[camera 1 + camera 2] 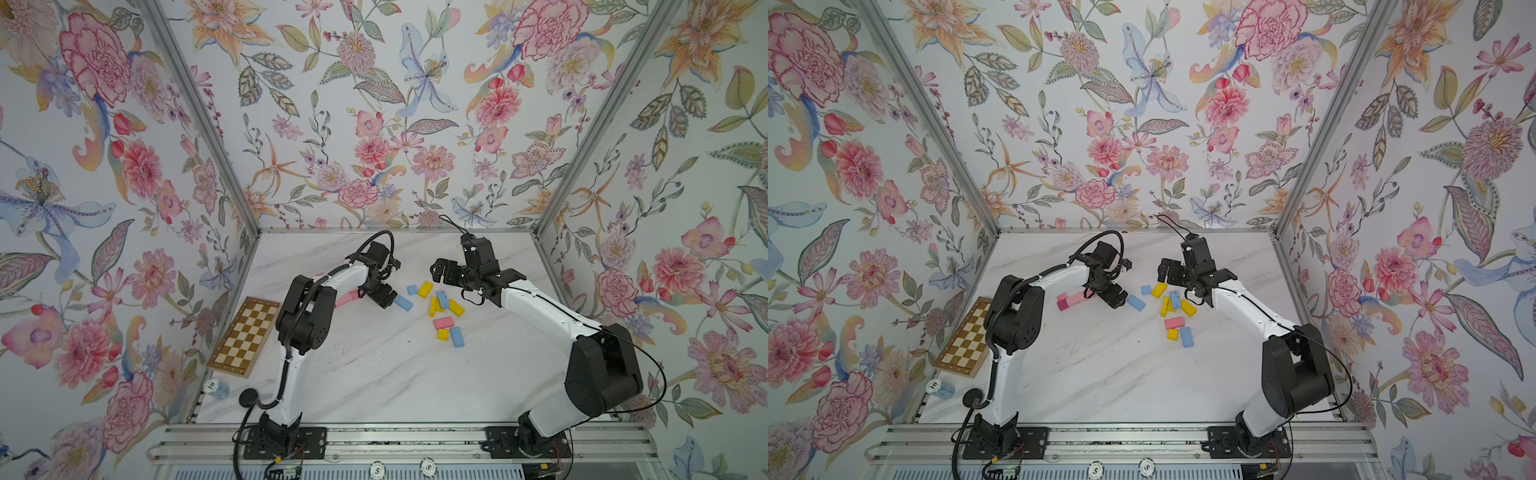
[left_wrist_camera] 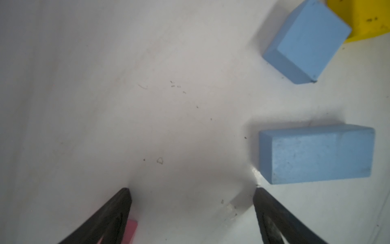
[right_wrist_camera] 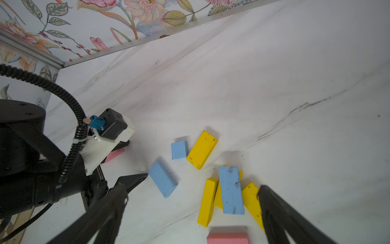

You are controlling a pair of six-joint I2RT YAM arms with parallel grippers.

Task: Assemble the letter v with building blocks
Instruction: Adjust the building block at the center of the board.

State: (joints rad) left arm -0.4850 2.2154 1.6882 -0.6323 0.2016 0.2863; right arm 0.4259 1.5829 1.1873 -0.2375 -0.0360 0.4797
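Observation:
The building blocks lie on the white marble table [image 1: 374, 374]. A pink run [image 1: 1075, 298] with a magenta end [image 1: 1063, 304] sits under my left arm. A blue oblong [image 1: 403, 303] lies just right of my left gripper [image 1: 384, 300], which is low over the table, open and empty [image 2: 191, 190]. In the left wrist view that blue oblong [image 2: 316, 154] is beside one fingertip [image 2: 258, 194]. A blue square [image 1: 412, 289] and a yellow oblong [image 1: 425, 289] lie behind it. My right gripper [image 1: 435, 274] hangs open above the yellow-and-blue pile [image 3: 231, 190], holding nothing [image 3: 193, 190].
A pink block [image 1: 443, 322], a yellow square [image 1: 443, 334] and a blue oblong [image 1: 456, 337] lie nearer the front. The brown-and-cream checkered board [image 1: 245, 336] rests at the table's left edge, with a poker chip stack [image 1: 216, 388] in front of it. Floral walls enclose three sides.

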